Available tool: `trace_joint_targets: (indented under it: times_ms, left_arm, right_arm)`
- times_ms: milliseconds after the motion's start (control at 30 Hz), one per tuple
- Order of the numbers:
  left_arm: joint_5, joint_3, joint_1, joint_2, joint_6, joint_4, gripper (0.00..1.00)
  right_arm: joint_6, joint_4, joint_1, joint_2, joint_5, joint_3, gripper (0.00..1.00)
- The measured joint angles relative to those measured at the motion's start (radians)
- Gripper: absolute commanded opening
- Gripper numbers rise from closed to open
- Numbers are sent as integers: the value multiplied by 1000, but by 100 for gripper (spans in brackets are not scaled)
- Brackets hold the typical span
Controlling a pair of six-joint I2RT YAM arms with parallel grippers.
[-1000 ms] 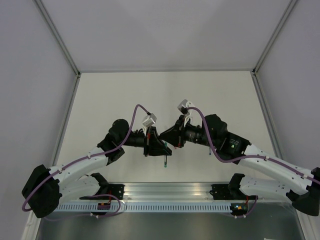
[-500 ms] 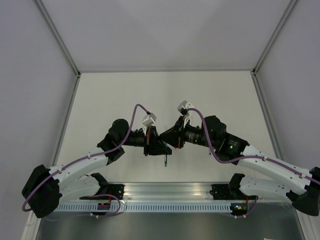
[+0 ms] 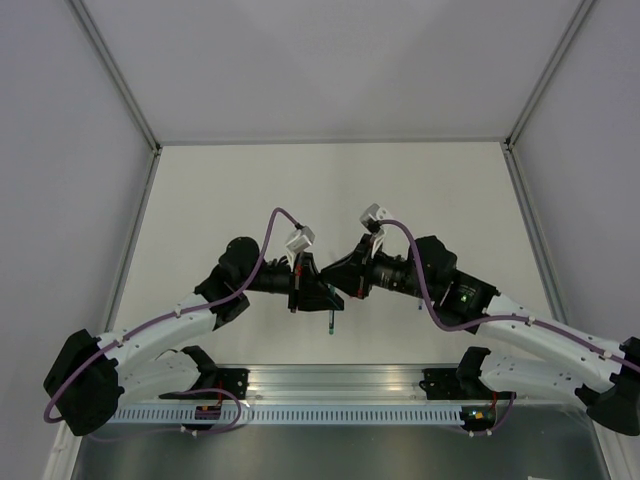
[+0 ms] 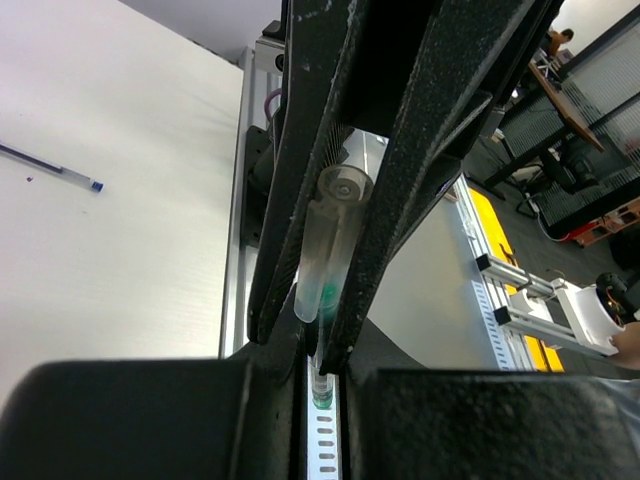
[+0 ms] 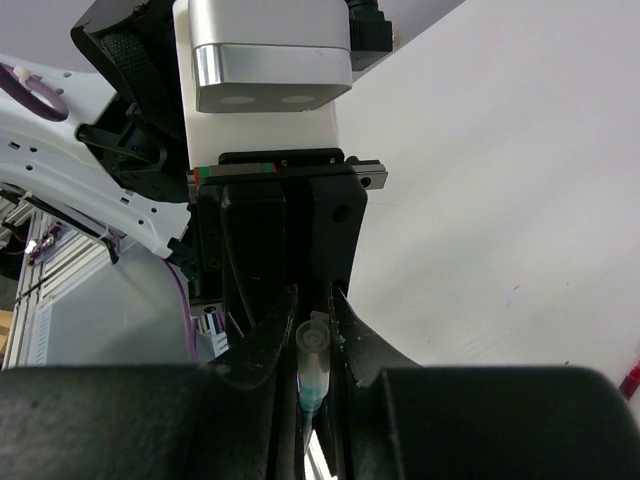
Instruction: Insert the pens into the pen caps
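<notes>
Left gripper [image 3: 328,298] sat over the middle of the table's [image 3: 250,190] width, nearer the near edge than the far one. Its fingers were clamped tight on a whitish pen [image 4: 325,250].

From above, the pen's long axis ran roughly far-to-near. Its free end stuck out below the fingers, with the green tip pointing at the near edge. In the left wrist view the translucent barrel ran lengthwise between the fingers, green end away from the camera.

A second pen, the dark blue pen [image 4: 52,169], lay flat on the table, well apart from the gripper.

Right gripper [image 5: 312,345] met the left one tip to tip, just beside it. Its fingers were drawn in to a narrow gap, pinching a short clear piece with a green core, apparently the pen cap [image 5: 312,362]. The piece stood lengthwise between the fingers. Whether it touched the pen could not be told.
</notes>
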Motion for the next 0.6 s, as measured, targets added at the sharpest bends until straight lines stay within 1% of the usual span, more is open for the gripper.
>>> trace_joint_targets:
  times_ms: [67, 100, 133, 167, 233, 333, 367, 500, 533, 600]
  left_arm:
    - [0, 2, -2, 0, 0, -11, 2]
    - [-1, 2, -3, 0, 0, -13, 2]
    - [-1, 3, -5, 1, 0, -15, 2]
    - [-1, 5, -5, 1, 0, -18, 2]
    - [-3, 11, -5, 1, 0, -15, 2]
    - [-8, 21, -3, 1, 1, -7, 2]
    - [-10, 21, -3, 1, 1, -6, 2]
    - [-26, 21, -3, 1, 1, -6, 2]
    - [-28, 21, -3, 1, 1, -7, 2]
    - [-34, 21, -3, -2, 1, -11, 2]
  right_arm:
    - [3, 13, 0, -9, 0, -15, 12]
    - [6, 19, 0, -14, 1, -22, 19]
    - [8, 20, 0, -19, 1, -26, 28]
    - [10, 21, 0, -24, 2, -29, 32]
    - [5, 0, -1, -36, 13, -31, 39]
    - [-1, -22, -3, -47, 40, -29, 46]
    - [-2, -29, -2, -48, 48, -26, 47]
    - [-16, -80, -3, -43, 72, 14, 55]
    - [-18, -89, -2, -40, 75, 28, 60]
    - [-24, -105, -2, -39, 77, 53, 65]
